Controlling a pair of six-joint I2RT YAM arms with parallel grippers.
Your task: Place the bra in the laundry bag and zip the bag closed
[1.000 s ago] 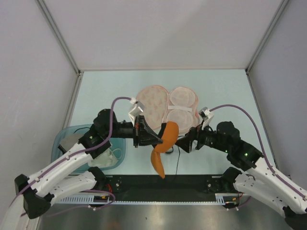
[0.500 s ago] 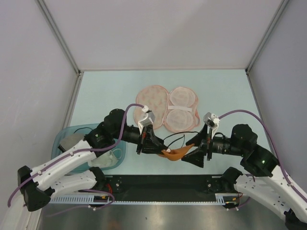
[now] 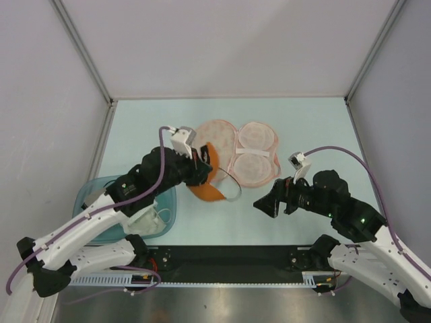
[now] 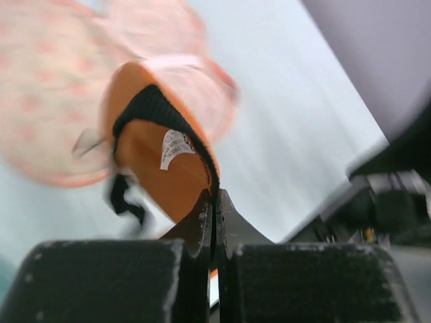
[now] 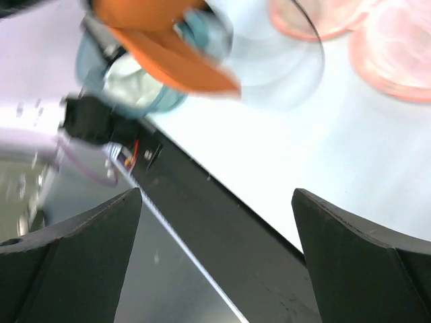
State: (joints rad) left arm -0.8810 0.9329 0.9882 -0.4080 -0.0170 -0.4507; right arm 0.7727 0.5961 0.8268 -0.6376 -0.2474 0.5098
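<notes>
Left gripper [image 4: 214, 202] is pinching the bra [image 3: 204, 190] shut by its black-trimmed edge, holding it over the 8 o'clock rim of the open bag [image 3: 254, 145], presumably to lower it inside. Right gripper [image 3: 265, 204] is hanging wide open and empty at the bag's 5 o'clock, likely kept free for the zip.

Plain pale grey walls [image 3: 229, 47] enclose a pale mint tabletop [image 3: 316, 128], with aluminium posts [image 3: 81, 50] at the corners.

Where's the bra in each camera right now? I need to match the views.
Top external: bra left of centre, at the laundry bag's near-left edge.
Left wrist: centre frame, pinched in the left gripper.
Right wrist: top left, blurred.
Shared landmark: the peach laundry bag, in all three.
</notes>
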